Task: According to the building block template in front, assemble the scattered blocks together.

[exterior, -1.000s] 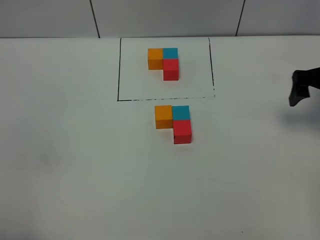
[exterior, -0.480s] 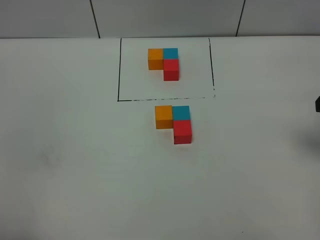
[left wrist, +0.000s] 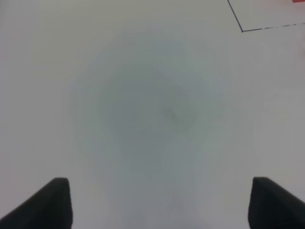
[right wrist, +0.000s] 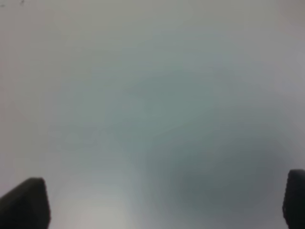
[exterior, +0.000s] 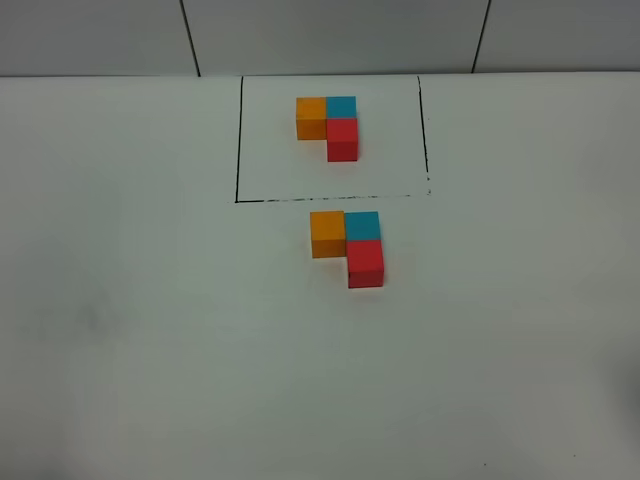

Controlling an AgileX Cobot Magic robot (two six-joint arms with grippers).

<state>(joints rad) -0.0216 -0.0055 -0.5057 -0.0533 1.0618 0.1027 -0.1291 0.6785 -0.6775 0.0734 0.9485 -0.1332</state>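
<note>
Two L-shaped clusters on the white matte tabletop (exterior: 140,300), three cubes each, six cubes total.

Building block template (exterior: 328,127): one orange, one teal-blue, one red cube, joined, sitting inside the thin black drawn rectangle (exterior: 238,140) at the far middle of the table. Orange to the left of blue, red on the near side of blue.

Scattered blocks, just outside the frame's near line: matte orange cube (exterior: 327,233), matte teal-blue cube (exterior: 362,224), matte red cube (exterior: 365,262). One of each. Orange touches blue side by side, red touches blue on its near side. Same L layout as the template, all flat on the table.

Left gripper (left wrist: 159,202): two dark fingertips (left wrist: 50,202) wide apart, nothing between them, bare table below. A corner of the black rectangle (left wrist: 242,29) and a sliver of red show at that view's edge.

Right gripper (right wrist: 159,202): fingertips (right wrist: 26,202) spread to the view's edges, fully apart, holding nothing, over blurred bare table.

Neither gripper shows in the high camera view; both well apart from the cubes.
</note>
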